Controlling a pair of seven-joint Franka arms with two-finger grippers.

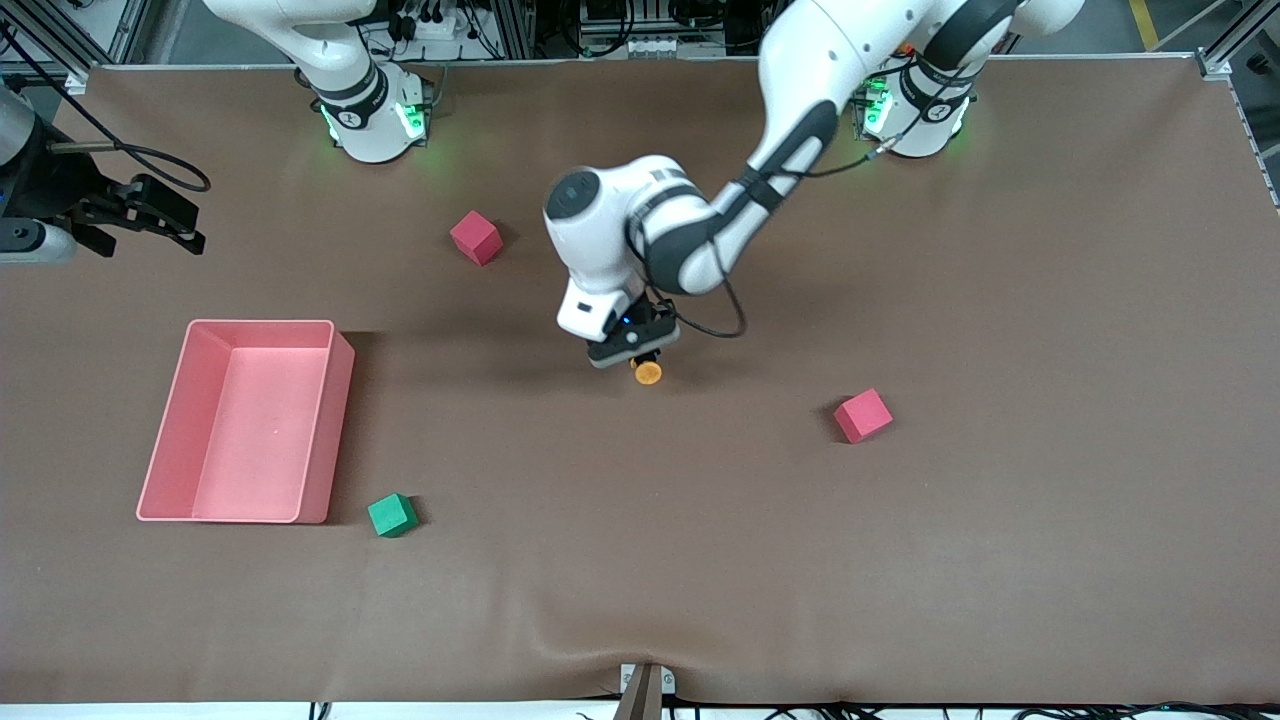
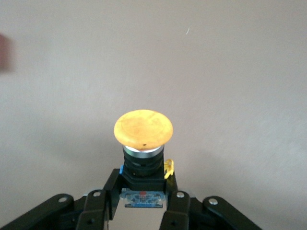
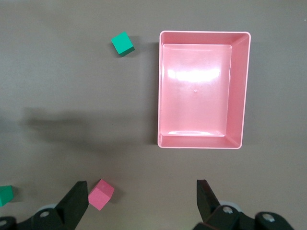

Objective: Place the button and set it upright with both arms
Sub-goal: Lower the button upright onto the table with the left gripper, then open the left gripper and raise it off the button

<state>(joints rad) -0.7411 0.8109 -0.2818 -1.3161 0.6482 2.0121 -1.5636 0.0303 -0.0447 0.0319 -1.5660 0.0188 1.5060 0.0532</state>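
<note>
Jaws of the left gripper [image 2: 143,201] were closed on the black body of the button [image 2: 143,128], both fingers [image 2: 175,211] pressed against its sides. Orange cap faced toward the wrist cam, w/ a silver ring just under it and a small yellow bit at the body's side. In the front view the left gripper [image 1: 640,352] sat low over mid-table, the button [image 1: 648,372] poking out beneath it; couldn't tell if the button touched the cloth.

Jaws of the right gripper [image 3: 141,201] were spread wide apart, nothing between them. In the front view the right gripper [image 1: 150,218] hung up in the air at the right arm's end of the table, arm waiting.

Taking the button as landmark: one pink cube [image 1: 476,237] lay farther from the front cam than it, toward the right arm's end. A second pink cube [image 1: 863,415] lay a bit nearer the cam, toward the left arm's end. Pink bin [image 1: 320,420] sat well apart toward the right arm's end, open side up. Green cube [image 1: 391,515] lay nearer the cam than the button, just beside the bin's corner. All on the brown table [image 1: 1000,550].

Right wrist cam looked down on the bin [image 3: 242,91], a green cube [image 3: 123,43] and a pink cube [image 3: 101,194]; another green cube [image 3: 5,194] showed at the frame edge.
</note>
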